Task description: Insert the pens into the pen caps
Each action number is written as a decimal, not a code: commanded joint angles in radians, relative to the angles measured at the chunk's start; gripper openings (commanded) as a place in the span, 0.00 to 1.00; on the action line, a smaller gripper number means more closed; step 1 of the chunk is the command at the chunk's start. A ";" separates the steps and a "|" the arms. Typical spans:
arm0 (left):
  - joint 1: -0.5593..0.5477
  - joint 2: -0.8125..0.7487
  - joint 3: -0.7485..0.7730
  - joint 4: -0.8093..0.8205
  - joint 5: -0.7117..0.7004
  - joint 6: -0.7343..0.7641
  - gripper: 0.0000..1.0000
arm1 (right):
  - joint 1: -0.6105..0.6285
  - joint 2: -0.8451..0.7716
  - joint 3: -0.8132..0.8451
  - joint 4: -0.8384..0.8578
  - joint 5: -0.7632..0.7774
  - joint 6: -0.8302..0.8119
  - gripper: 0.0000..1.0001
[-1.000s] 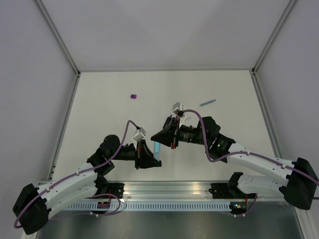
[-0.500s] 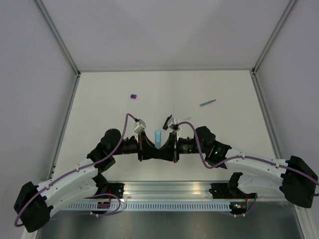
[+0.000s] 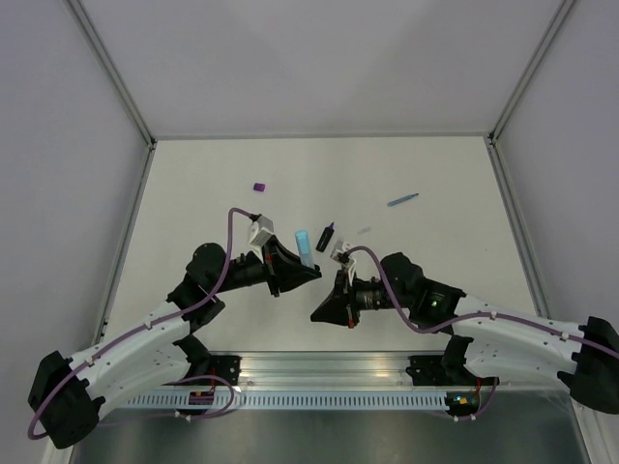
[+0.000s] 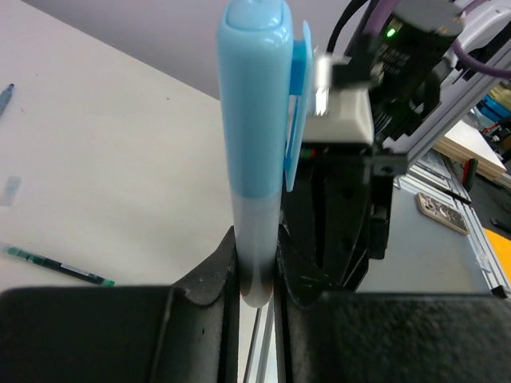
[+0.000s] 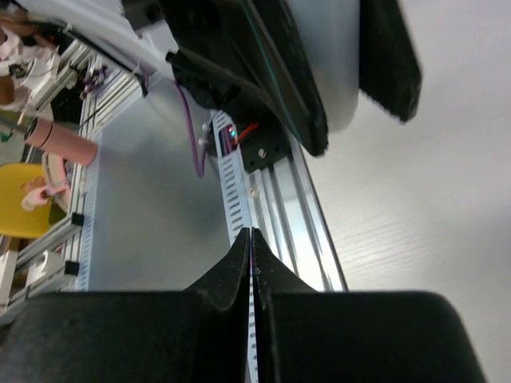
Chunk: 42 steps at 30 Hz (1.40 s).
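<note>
My left gripper (image 3: 306, 272) is shut on the pale lower end of the light-blue highlighter (image 3: 304, 244) and holds it upright above the table. In the left wrist view the highlighter (image 4: 255, 159) carries its light-blue cap (image 4: 257, 88) with the clip. My right gripper (image 3: 318, 313) is shut and empty, just right of and nearer than the left one; its fingers (image 5: 239, 259) are pressed together. The purple cap (image 3: 258, 187) lies far left. The stubby black marker (image 3: 326, 235) lies right of the highlighter. The thin blue pen (image 3: 402, 199) lies far right. The thin dark pen (image 4: 56, 266) shows in the left wrist view.
A small pale translucent cap (image 3: 364, 230) lies right of the black marker and also shows in the left wrist view (image 4: 9, 190). The aluminium rail (image 3: 319, 372) runs along the near edge. Grey walls enclose the table on three sides.
Both grippers met at the highlighter. The right gripper has now drawn back toward the near edge, shut. The left gripper has carried the highlighter farther away.
</note>
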 commanded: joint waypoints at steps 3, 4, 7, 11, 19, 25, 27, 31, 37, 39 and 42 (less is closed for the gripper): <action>-0.003 0.017 0.016 0.007 -0.050 0.031 0.02 | 0.003 -0.152 0.119 -0.183 0.240 -0.058 0.06; -0.003 0.026 0.024 -0.046 -0.070 0.031 0.02 | 0.003 -0.169 0.134 -0.250 0.351 -0.063 0.08; -0.003 0.090 0.080 -0.180 -0.182 0.008 0.02 | 0.005 -0.220 0.169 -0.344 0.644 -0.049 0.23; 0.003 0.211 0.120 -0.299 -0.318 -0.036 0.02 | 0.003 -0.230 0.214 -0.374 0.930 -0.037 0.41; 0.148 0.515 0.090 -0.217 -0.147 -0.211 0.02 | 0.001 -0.178 0.161 -0.314 1.115 -0.067 0.53; 0.158 0.673 0.126 -0.229 -0.136 -0.227 0.06 | 0.001 -0.192 0.137 -0.298 1.058 -0.067 0.56; 0.167 0.733 0.142 -0.242 -0.129 -0.231 0.08 | 0.001 -0.187 0.134 -0.297 1.052 -0.069 0.57; 0.179 0.813 0.157 -0.239 -0.090 -0.251 0.14 | 0.001 -0.180 0.127 -0.298 1.029 -0.064 0.57; 0.179 0.844 0.168 -0.286 -0.115 -0.242 0.32 | 0.003 -0.198 0.121 -0.292 0.997 -0.060 0.58; 0.181 0.847 0.173 -0.315 -0.139 -0.234 0.36 | 0.001 -0.203 0.117 -0.292 0.992 -0.058 0.58; 0.184 0.844 0.168 -0.320 -0.150 -0.236 0.42 | 0.001 -0.204 0.116 -0.291 0.990 -0.057 0.59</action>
